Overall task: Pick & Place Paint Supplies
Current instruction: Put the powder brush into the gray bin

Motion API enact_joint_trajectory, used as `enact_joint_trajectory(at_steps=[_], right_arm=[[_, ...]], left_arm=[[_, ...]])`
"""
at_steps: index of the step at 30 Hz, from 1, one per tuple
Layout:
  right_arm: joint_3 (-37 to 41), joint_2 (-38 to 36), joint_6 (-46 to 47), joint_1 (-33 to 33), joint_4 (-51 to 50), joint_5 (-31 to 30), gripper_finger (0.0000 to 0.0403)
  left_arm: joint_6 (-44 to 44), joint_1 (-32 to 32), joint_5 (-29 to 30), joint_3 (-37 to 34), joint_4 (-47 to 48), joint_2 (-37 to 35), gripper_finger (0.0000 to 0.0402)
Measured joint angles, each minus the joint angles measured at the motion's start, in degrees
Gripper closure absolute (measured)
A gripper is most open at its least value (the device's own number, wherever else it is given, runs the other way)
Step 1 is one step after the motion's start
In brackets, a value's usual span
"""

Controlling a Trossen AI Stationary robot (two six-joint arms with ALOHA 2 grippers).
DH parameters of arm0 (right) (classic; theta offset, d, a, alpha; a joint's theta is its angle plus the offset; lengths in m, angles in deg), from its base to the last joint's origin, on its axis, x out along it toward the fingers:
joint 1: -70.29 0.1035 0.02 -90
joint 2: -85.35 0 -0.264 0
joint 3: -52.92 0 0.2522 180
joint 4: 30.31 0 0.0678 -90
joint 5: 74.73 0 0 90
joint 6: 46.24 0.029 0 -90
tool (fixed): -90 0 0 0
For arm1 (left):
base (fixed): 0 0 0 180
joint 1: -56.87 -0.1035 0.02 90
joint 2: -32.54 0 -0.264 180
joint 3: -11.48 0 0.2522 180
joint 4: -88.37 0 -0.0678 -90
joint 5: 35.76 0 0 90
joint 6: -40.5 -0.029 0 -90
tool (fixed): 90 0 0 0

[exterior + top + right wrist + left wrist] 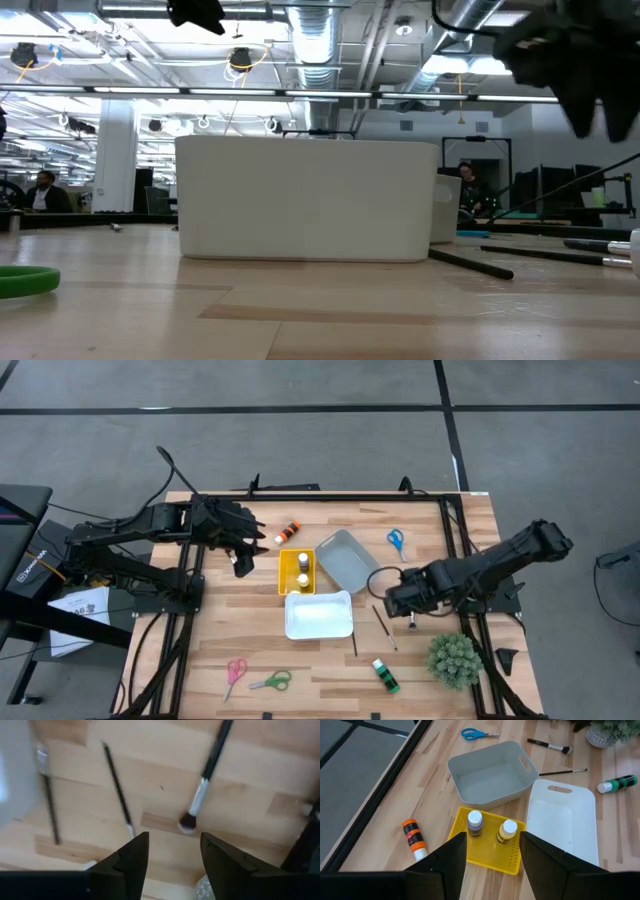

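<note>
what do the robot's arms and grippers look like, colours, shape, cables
Both arms are black, jointed and boxy, with black cables trailing from their bases. The left gripper ends in two broad, matte dark fingers with angled, wedge-like inner faces; the right gripper has the same pair. No markings are visible on either.

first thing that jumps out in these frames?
The yellow tray at table centre, already holding a purple bottle and a yellow bottle, with a grey bin and white bin beside it. The right gripper, open, hovers over the paintbrushes. The left gripper, open, hangs to the left of the tray.
</note>
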Motion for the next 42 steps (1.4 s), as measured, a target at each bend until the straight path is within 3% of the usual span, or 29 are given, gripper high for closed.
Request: enact_joint_trajectory(at_steps=[23,42], right_arm=[[18.63,0.04,16.07,6.00,21.62,6.01,0.0267],[23.76,0.04,16.59,5.86,27.39,5.14,0.0281]], left_arm=[[-0.04,0.00,0.00,0.00,-1.71,0.00,0.0224],[-0.07,-0.02,0.00,0.00,-3.25,0.00,0.0224]])
